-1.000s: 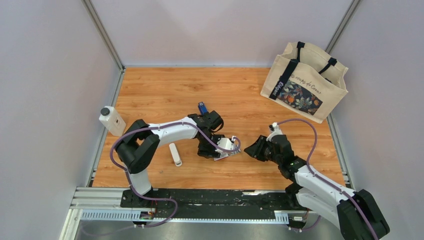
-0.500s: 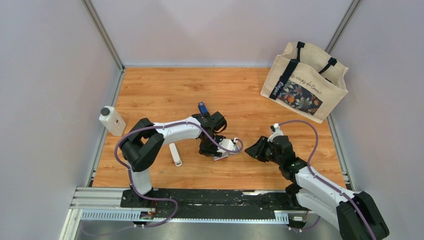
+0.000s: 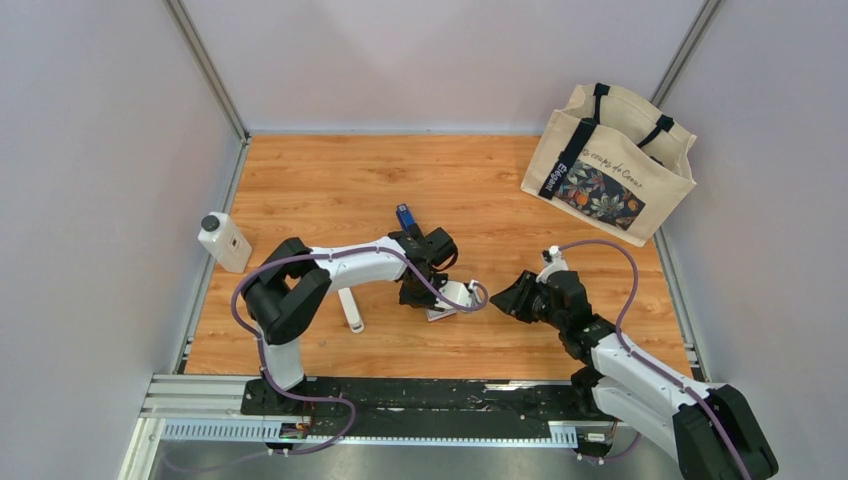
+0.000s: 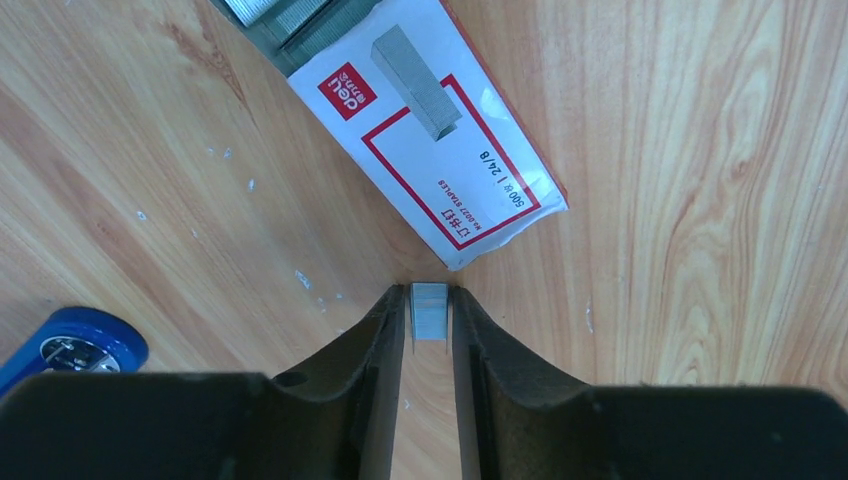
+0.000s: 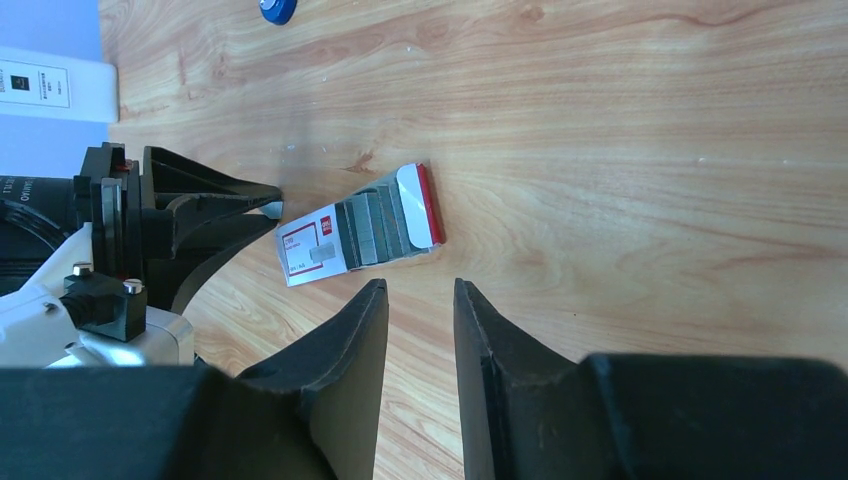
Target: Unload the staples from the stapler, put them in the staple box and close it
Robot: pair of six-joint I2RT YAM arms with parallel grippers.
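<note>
The blue stapler (image 3: 404, 216) lies on the wood table just beyond my left arm's wrist; its blue end shows at the lower left of the left wrist view (image 4: 75, 345) and at the top edge of the right wrist view (image 5: 277, 10). My left gripper (image 4: 430, 300) points down at the table, its fingers drawn in on a short grey strip of staples (image 4: 430, 312). A white and red staple box (image 4: 440, 150) with more strips inside lies just past the fingertips. My right gripper (image 5: 420, 290) stands open and empty, a little to the right of the box (image 5: 355, 232).
A canvas tote bag (image 3: 610, 165) stands at the back right. A white bottle with a black cap (image 3: 224, 241) sits at the left edge. A white rounded stick (image 3: 351, 308) lies near the left arm's elbow. Walls close in on both sides.
The left gripper's jaws have drawn together around the strip of staples, and its wrist has shifted slightly right. The right arm has barely moved.
</note>
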